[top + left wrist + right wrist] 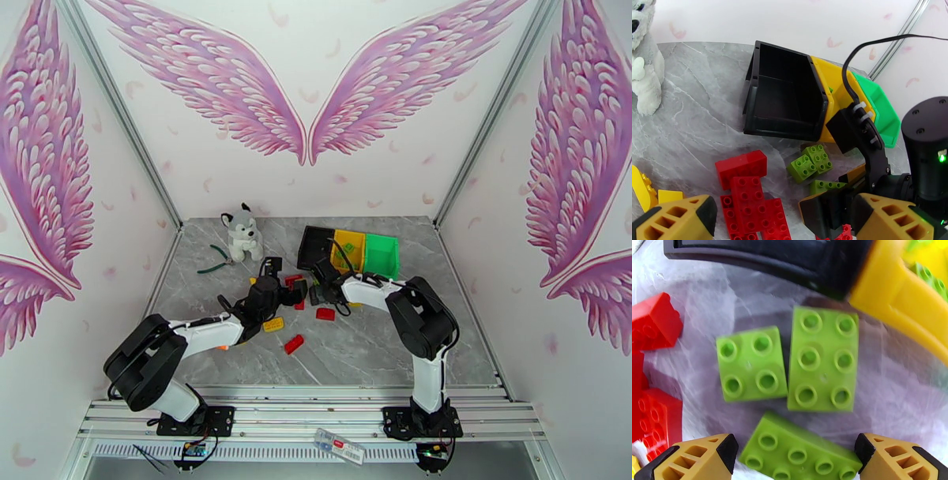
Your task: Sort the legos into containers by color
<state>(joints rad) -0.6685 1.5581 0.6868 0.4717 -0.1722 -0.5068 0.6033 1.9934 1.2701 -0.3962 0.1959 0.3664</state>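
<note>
Lego [800, 455] apparently within right end effector [796, 448]

Glossy plastic legos [823, 358] lie on a smooth marble-look table [379, 347].

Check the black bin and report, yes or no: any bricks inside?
No, the black bin has just bare dark walls and floor inside.

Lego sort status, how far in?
Done: barely anything: the black bin looks empty; the yellow bin seems to hold a light green brick, likely missorted. In hand: a light green brick between the right hand's fingers, two more in front of it, left hand open over red bricks. Left: those, plus a yellow brick and more reds loose on the table.
</note>
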